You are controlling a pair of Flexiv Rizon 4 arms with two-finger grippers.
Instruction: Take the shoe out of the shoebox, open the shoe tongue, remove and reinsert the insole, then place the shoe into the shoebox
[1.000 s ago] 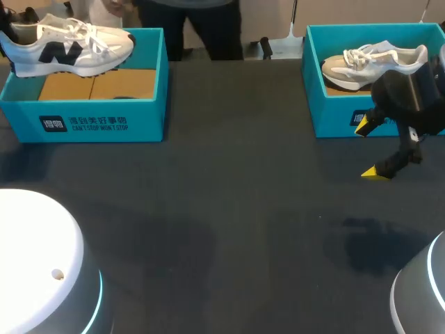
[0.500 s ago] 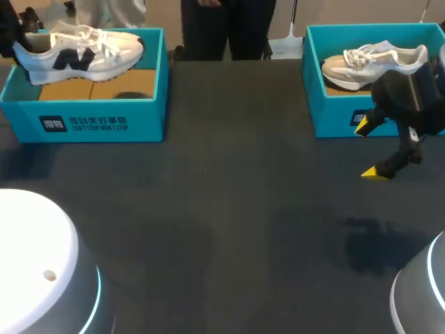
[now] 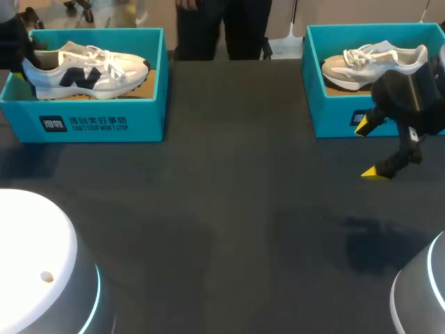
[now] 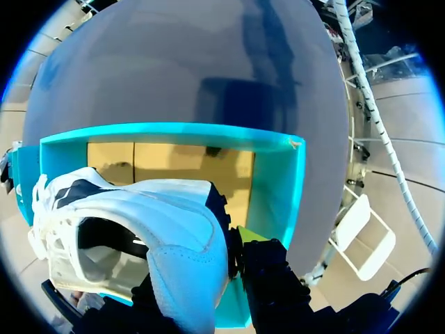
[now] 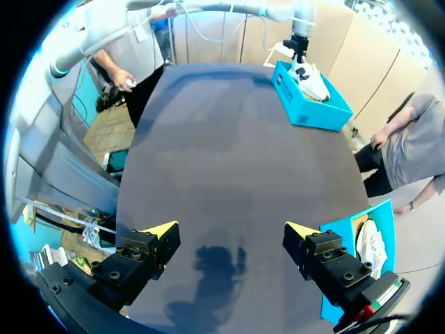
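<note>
A white shoe with a dark side logo is held at about the rim of the teal left shoebox, toe toward the table's middle. My left gripper is at the box's far left end, shut on the shoe's heel. In the left wrist view the heel fills the space between the fingers of my left gripper; only one yellow fingertip shows, and the box's brown floor lies ahead. My right gripper hangs open over bare table in front of the right shoebox; nothing is between its fingers.
The right shoebox holds a second white and grey shoe. A wide dark tabletop stretches between the two boxes. Beside my right gripper in its wrist view is the right box; the left box is far ahead.
My left gripper has lowered the shoe to about the left box's rim and a little toward the middle. The right arm has not moved.
</note>
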